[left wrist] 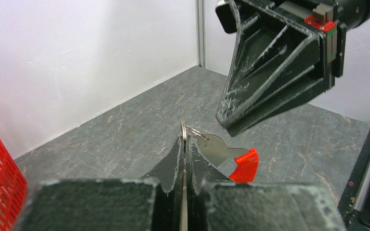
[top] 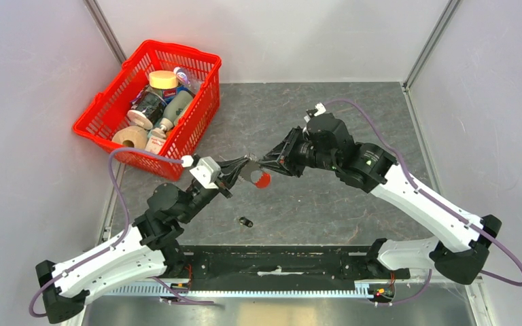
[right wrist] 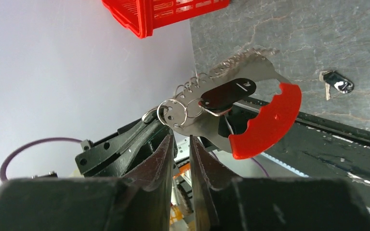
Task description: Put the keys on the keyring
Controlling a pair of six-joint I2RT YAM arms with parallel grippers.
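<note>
The keyring point(right wrist: 250, 70) joins bright polished wire rings, a dull brushed metal plate and a glossy red plastic tag point(right wrist: 270, 122). At six o'clock from it a key point(top: 245, 222) with shiny black head lies on the matt, veined grey desk point(top: 333, 207). The fingers of the right gripper point(left wrist: 227, 126) are scuffed matt black plastic.

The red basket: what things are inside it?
A jar with a yellow lid, a dark jar, a bottle and a brown roll show in the red basket. Whatever lies beneath them is covered.
</note>
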